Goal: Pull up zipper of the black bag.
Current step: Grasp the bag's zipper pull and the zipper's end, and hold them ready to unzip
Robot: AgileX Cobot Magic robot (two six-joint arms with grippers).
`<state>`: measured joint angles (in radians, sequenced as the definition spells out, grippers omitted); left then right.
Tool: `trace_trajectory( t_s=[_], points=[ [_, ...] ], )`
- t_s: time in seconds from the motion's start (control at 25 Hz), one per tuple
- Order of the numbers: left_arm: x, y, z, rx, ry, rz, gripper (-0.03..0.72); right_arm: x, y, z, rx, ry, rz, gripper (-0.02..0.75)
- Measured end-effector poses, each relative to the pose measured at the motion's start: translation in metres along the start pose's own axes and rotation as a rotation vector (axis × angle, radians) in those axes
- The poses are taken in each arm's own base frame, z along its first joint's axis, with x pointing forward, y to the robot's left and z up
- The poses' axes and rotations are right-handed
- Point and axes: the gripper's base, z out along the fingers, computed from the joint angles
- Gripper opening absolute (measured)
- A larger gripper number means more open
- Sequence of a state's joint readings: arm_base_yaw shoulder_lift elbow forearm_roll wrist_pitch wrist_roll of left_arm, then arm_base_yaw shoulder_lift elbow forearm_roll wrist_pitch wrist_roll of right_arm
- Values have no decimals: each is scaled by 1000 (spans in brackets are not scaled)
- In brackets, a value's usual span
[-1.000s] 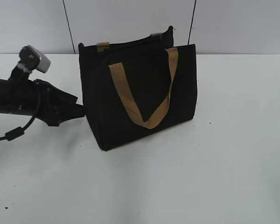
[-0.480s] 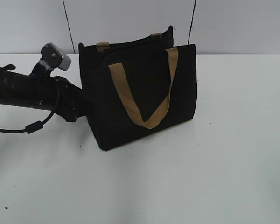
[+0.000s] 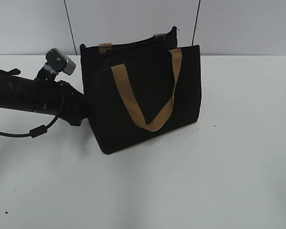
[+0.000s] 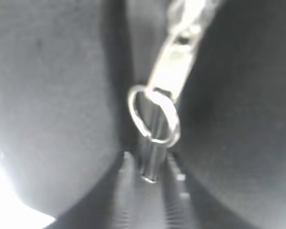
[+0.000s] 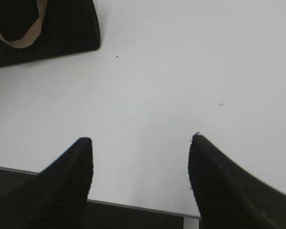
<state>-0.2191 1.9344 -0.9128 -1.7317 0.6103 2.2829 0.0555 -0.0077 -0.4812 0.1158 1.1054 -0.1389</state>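
Note:
The black bag (image 3: 148, 95) stands upright on the white table, with one tan strap handle hanging down its front. Its zipper shows close up in the left wrist view: a silvery pull tab (image 4: 170, 71) with a metal ring (image 4: 155, 119) and a small metal end piece hanging down. My left gripper (image 4: 148, 171) is at the bag's left end (image 3: 86, 112). Its ribbed pads (image 4: 125, 195) flank the end piece with a narrow gap on each side. My right gripper (image 5: 140, 143) is open and empty over bare table, with the bag (image 5: 62, 28) at the upper left of its view.
The white table (image 3: 219, 167) runs out in front of and to the right of the bag. A pale wall stands close behind it. The left arm's cable (image 3: 35, 131) loops low over the table. The table's near edge (image 5: 133, 206) shows in the right wrist view.
My left arm has moved right until its gripper is against the bag's left end. The bag has not moved.

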Motion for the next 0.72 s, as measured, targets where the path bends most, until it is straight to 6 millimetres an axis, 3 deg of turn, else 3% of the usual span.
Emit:
trace_trajectory(
  t_s=[0.32,0.52,0.72],
  points=[
    [-2,3,4,7,-11,-23,46,0,0,0,0,0,0,482],
    [-1,3,4,7,-9,-29,17,0,0,0,-3,0,1,473],
    [-10,2,-5,-13,-28,-13,14,-17,5,4,-84,54,-52,338]
  ],
)
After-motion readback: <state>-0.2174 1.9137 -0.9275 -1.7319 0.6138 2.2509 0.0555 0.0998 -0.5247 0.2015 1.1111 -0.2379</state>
